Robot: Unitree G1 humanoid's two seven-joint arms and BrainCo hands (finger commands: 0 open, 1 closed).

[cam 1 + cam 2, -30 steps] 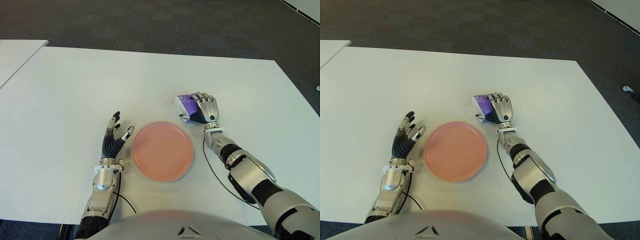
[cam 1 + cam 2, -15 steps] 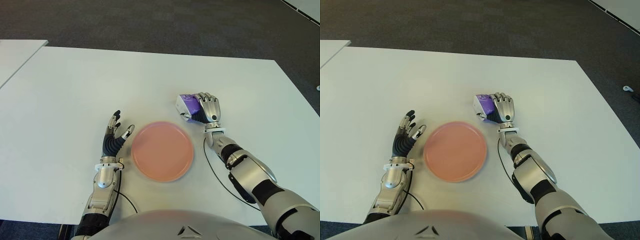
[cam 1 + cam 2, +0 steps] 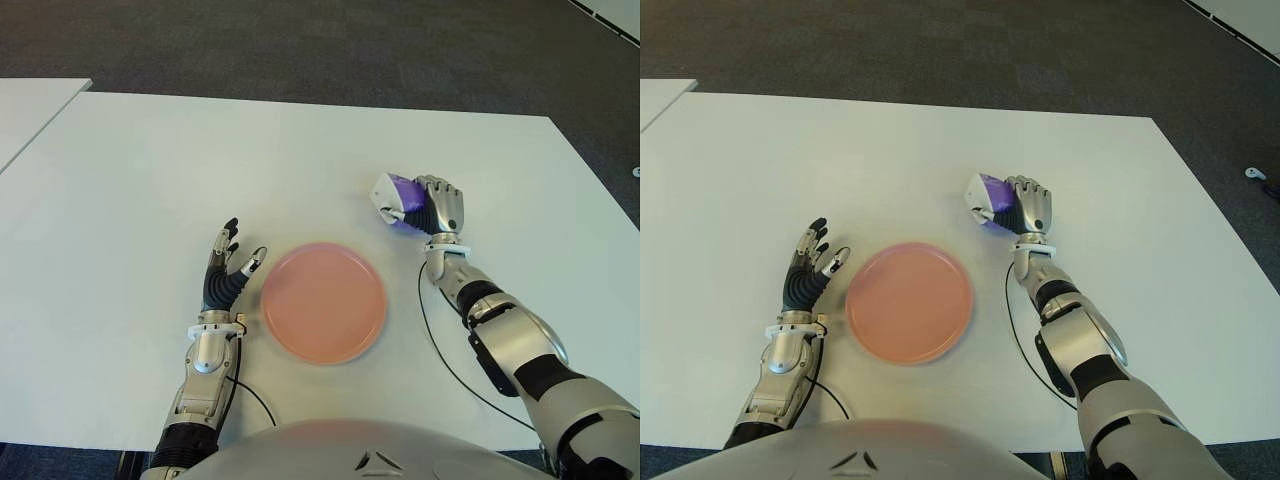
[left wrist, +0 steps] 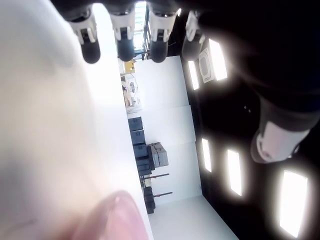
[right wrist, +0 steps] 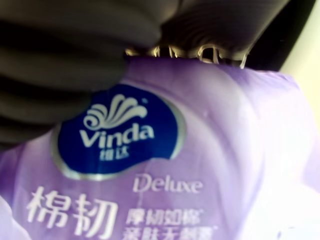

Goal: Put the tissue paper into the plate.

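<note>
Right hand [image 3: 440,207] covered much of the tissue pack [image 3: 398,193] | wrist view cropped its label | tabletop [image 3: 200,160] near edge hidden behind robot's torso.

Right robot hand [image 3: 440,206] curled in a grasp; left robot hand [image 3: 226,268] flat, fingers spread.

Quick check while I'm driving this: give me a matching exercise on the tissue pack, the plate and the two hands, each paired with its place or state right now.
Things:
1. tissue pack
2. plate
3. left hand
4. right hand

Places or states:
A. fingers spread, holding nothing, left of the plate
B. pink, bare, on the table between the two arms
C. purple, held in a hand, beyond the plate and to its right
D. closed around the pack

Pairs: 1-C, 2-B, 3-A, 4-D
</note>
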